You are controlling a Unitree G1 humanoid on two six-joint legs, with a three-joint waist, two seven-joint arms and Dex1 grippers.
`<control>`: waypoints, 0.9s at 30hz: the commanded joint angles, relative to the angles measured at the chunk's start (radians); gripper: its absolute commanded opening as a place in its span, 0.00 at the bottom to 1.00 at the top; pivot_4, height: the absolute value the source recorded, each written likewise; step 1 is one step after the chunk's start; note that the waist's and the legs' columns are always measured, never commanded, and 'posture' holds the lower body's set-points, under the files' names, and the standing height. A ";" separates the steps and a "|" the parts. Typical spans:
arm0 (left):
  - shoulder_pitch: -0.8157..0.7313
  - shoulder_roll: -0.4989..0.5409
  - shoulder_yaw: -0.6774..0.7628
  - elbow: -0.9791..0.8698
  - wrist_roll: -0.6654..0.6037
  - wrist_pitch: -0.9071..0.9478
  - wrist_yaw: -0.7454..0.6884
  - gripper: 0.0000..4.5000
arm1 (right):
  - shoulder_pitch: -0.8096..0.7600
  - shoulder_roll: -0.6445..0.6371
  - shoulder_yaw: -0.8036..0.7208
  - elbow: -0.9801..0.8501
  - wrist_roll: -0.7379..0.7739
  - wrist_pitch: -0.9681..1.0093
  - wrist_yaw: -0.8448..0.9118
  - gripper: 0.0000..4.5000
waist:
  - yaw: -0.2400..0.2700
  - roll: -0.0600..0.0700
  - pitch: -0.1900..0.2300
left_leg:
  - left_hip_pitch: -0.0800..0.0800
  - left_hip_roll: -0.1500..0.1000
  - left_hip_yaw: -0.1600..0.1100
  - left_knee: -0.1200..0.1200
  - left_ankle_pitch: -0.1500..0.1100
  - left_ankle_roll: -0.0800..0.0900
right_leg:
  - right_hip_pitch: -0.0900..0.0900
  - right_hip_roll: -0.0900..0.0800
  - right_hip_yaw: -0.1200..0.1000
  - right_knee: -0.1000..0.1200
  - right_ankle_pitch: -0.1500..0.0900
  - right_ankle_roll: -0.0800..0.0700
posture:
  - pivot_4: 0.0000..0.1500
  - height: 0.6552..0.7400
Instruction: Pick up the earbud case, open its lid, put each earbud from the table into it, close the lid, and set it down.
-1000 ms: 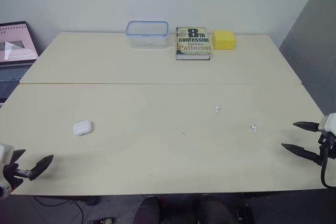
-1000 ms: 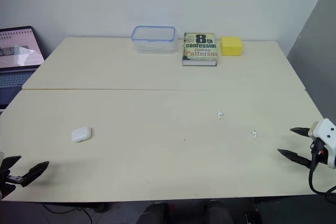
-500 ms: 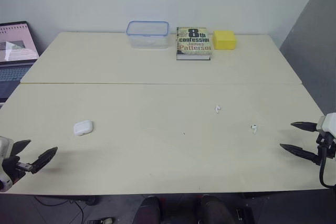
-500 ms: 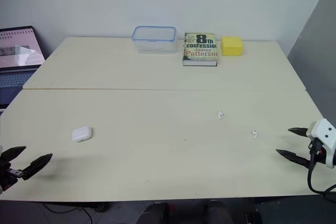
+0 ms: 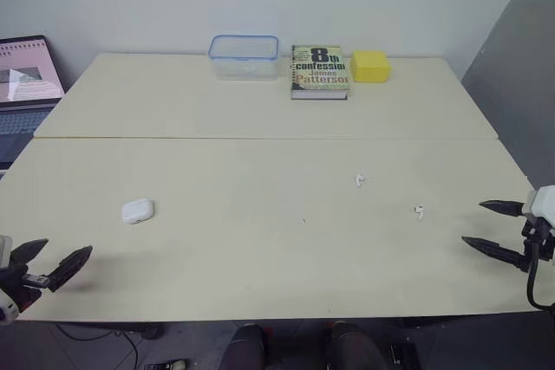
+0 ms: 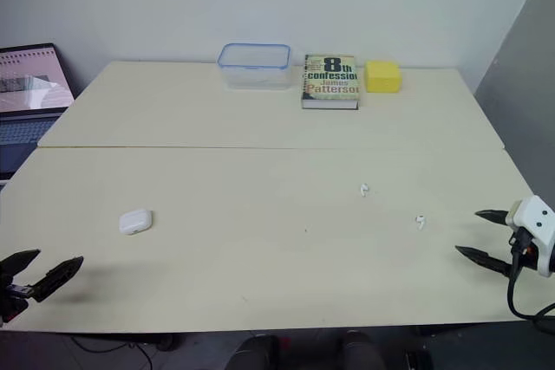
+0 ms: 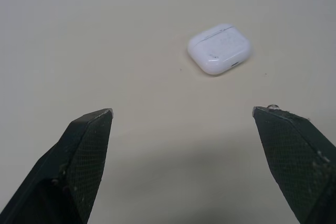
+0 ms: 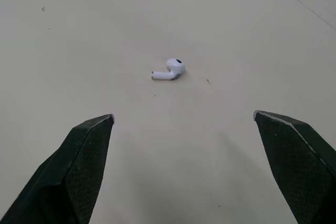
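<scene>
A pale table (image 5: pixel 260 110) is seen, with a laptop (image 5: pixel 26 84) beside its far left corner. A book (image 5: pixel 319 70), a clear container (image 5: pixel 244 56) and a yellow block (image 5: pixel 370 65) are lined along the far edge. The left gripper (image 5: pixel 62 250) is held spread wide at the front left, and the right gripper (image 5: pixel 473 223) is likewise spread at the front right. The white earbud case (image 5: pixel 137 210) is laid shut on the table just ahead of the left gripper, untouched. Two earbuds (image 5: pixel 359 180) (image 5: pixel 419 211) are scattered right of centre, apart from each other, one near the right gripper.

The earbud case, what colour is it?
White. The rounded earbud case shows best in the left wrist view.
</scene>
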 commanded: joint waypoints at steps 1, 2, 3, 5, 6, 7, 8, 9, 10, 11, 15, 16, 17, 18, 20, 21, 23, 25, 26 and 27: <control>-0.021 -0.054 0.012 -0.085 -0.035 0.037 0.089 1.00 | -0.056 -0.001 0.007 -0.059 0.023 0.012 -0.006 0.99 | 0.000 0.000 0.000 | 0.000 0.000 0.000 0.000 0.000 0.000 | 0.000 0.000 0.000 0.001 0.000 0.000 | 1.00 1.00; -0.033 -0.079 0.003 -0.103 -0.036 0.048 0.124 1.00 | -0.077 0.001 0.018 -0.082 0.032 0.025 -0.008 0.99 | 0.000 0.000 0.000 | 0.000 0.000 0.000 0.001 0.000 0.000 | 0.000 0.000 0.000 0.001 0.000 0.000 | 1.00 1.00; -0.048 -0.109 -0.009 -0.124 -0.040 0.062 0.164 1.00 | -0.103 0.004 0.030 -0.109 0.045 0.043 -0.012 0.99 | 0.000 0.000 0.000 | 0.000 0.000 0.000 0.001 0.000 0.000 | 0.000 0.000 0.000 0.002 0.000 0.000 | 1.00 1.00; -0.072 -0.168 -0.042 -0.164 -0.037 0.085 0.237 1.00 | -0.159 0.009 0.059 -0.170 0.076 0.088 -0.017 0.99 | 0.001 0.000 0.000 | 0.001 0.000 0.000 0.001 0.000 0.000 | 0.001 0.000 0.000 0.002 0.001 0.002 | 1.00 1.00; -0.085 -0.197 -0.060 -0.180 -0.034 0.096 0.274 1.00 | -0.190 0.012 0.075 -0.203 0.095 0.118 -0.023 0.99 | 0.001 0.000 0.000 | 0.001 0.000 -0.001 0.002 0.000 0.000 | 0.001 0.000 0.000 0.002 0.002 0.003 | 1.00 1.00; -0.098 -0.222 -0.079 -0.193 -0.027 0.101 0.304 1.00 | -0.221 0.016 0.090 -0.235 0.121 0.158 -0.031 0.99 | 0.002 0.000 0.000 | 0.001 0.000 -0.001 0.002 0.000 0.000 | 0.001 0.000 0.001 0.002 0.003 0.004 | 1.00 1.00; -0.114 -0.250 -0.098 -0.203 -0.016 0.097 0.339 1.00 | -0.260 0.019 0.106 -0.270 0.158 0.219 -0.046 0.99 | 0.002 0.000 0.000 | 0.001 -0.001 -0.001 0.002 0.000 0.000 | 0.002 0.000 0.001 0.003 0.003 0.004 | 1.00 1.00; -0.129 -0.272 -0.116 -0.206 -0.010 0.098 0.367 1.00 | -0.295 0.021 0.120 -0.298 0.196 0.283 -0.058 0.99 | 0.004 0.000 0.000 | 0.001 -0.001 -0.001 0.003 0.000 0.000 | 0.002 0.001 0.001 0.002 0.003 0.005 | 1.00 1.00; -0.144 -0.289 -0.138 -0.203 -0.001 0.098 0.387 1.00 | -0.334 0.028 0.135 -0.320 0.236 0.336 -0.067 0.99 | 0.006 0.000 0.000 | 0.000 -0.001 -0.002 0.003 0.000 0.000 | 0.002 0.002 0.000 0.002 0.003 0.005 | 1.00 1.00; -0.158 -0.300 -0.158 -0.195 0.012 0.097 0.407 1.00 | -0.368 0.035 0.154 -0.334 0.255 0.364 -0.070 0.99 | 0.009 0.000 0.000 | 0.000 -0.002 -0.002 0.003 0.000 0.000 | 0.002 0.004 0.001 0.002 0.003 0.005 | 1.00 1.00; -0.208 -0.319 -0.213 -0.171 0.045 0.096 0.461 1.00 | -0.496 0.057 0.230 -0.347 0.263 0.394 -0.058 0.99 | 0.016 -0.001 -0.001 | 0.000 -0.003 -0.002 0.003 0.000 0.000 | 0.001 0.006 0.000 0.002 0.004 0.005 | 1.00 1.00; -0.216 -0.322 -0.223 -0.161 0.052 0.092 0.467 1.00 | -0.520 0.060 0.246 -0.346 0.262 0.398 -0.051 0.99 | 0.017 -0.001 -0.001 | 0.000 -0.003 -0.002 0.004 0.000 0.000 | 0.002 0.007 0.000 0.002 0.004 0.005 | 1.00 1.00; -0.227 -0.326 -0.231 -0.150 0.058 0.090 0.476 1.00 | -0.543 0.063 0.263 -0.342 0.257 0.396 -0.040 0.99 | 0.017 -0.001 -0.001 | 0.000 -0.003 -0.002 0.004 0.000 0.000 | 0.001 0.007 0.000 0.002 0.004 0.005 | 1.00 1.00; -0.236 -0.329 -0.241 -0.141 0.061 0.091 0.479 1.00 | -0.561 0.067 0.278 -0.336 0.251 0.394 -0.032 0.99 | 0.017 -0.001 -0.001 | 0.000 -0.003 -0.002 0.004 0.000 0.000 | 0.001 0.007 0.000 0.002 0.004 0.005 | 1.00 1.00; -0.252 -0.337 -0.268 -0.133 0.068 0.101 0.487 1.00 | -0.589 0.080 0.302 -0.326 0.243 0.389 -0.021 0.99 | 0.017 -0.001 -0.001 | 0.000 -0.003 -0.002 0.004 0.000 0.000 | 0.001 0.007 0.001 0.002 0.004 0.005 | 1.00 1.00; -0.261 -0.341 -0.281 -0.128 0.070 0.104 0.493 1.00 | -0.598 0.085 0.312 -0.323 0.240 0.386 -0.016 0.99 | 0.017 -0.001 -0.001 | 0.000 -0.003 -0.002 0.004 0.000 0.000 | 0.001 0.008 0.001 0.002 0.004 0.005 | 1.00 1.00; -0.282 -0.352 -0.291 -0.120 0.076 0.112 0.515 1.00 | -0.607 0.093 0.323 -0.326 0.237 0.383 -0.009 0.99 | 0.018 -0.001 -0.001 | 0.000 -0.003 -0.002 0.003 0.000 0.000 | 0.001 0.008 0.000 0.002 0.004 0.004 | 1.00 1.00; -0.305 -0.362 -0.294 -0.099 0.080 0.113 0.535 1.00 | -0.615 0.099 0.327 -0.332 0.239 0.387 -0.007 0.99 | 0.021 0.000 -0.001 | 0.000 -0.003 -0.002 0.004 0.000 0.000 | 0.001 0.008 0.000 0.003 0.004 0.004 | 1.00 1.00; -0.317 -0.362 -0.303 -0.086 0.089 0.110 0.540 1.00 | -0.618 0.101 0.328 -0.333 0.241 0.389 -0.008 0.99 | 0.023 0.000 -0.001 | 0.000 -0.003 -0.003 0.004 0.000 0.000 | 0.002 0.008 0.000 0.003 0.004 0.004 | 1.00 1.00; -0.330 -0.364 -0.310 -0.076 0.094 0.110 0.545 1.00 | -0.621 0.104 0.329 -0.332 0.240 0.388 -0.007 0.99 | 0.024 0.000 -0.001 | 0.000 -0.003 -0.003 0.004 0.000 0.000 | 0.002 0.008 0.000 0.003 0.004 0.004 | 1.00 1.00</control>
